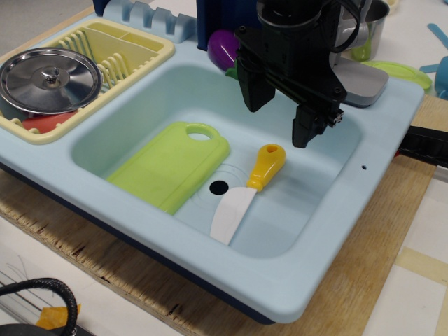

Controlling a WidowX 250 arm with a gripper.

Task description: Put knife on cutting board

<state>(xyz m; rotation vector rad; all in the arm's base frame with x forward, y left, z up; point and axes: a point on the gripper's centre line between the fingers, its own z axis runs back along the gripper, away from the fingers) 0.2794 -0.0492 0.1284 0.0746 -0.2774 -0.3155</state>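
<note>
Pale blue plastic is forming the toy sink unit (pixel 350 231) that is sitting on a rough wooden board (pixel 364 280), and its basin is filling the middle of the view. Above the basin's far side, the black robot gripper (pixel 280 115) is hanging with its two fingers spread wide apart and gripping nothing. Just below and slightly toward the camera from it, the small toy knife with a rounded orange-yellow handle and broad white blade (pixel 248 192) is lying flat on the basin floor, handle pointing up toward the gripper, clear of both fingers. Beside the blade, the round black drain hole (pixel 219 187) is showing. Left of that, the flat lime-green plastic cutting board (pixel 164 168) is resting in the basin, apart from the knife. Farther left, a pale yellow dish rack (pixel 133 45) is holding a round steel pot lid (pixel 50 80).
</note>
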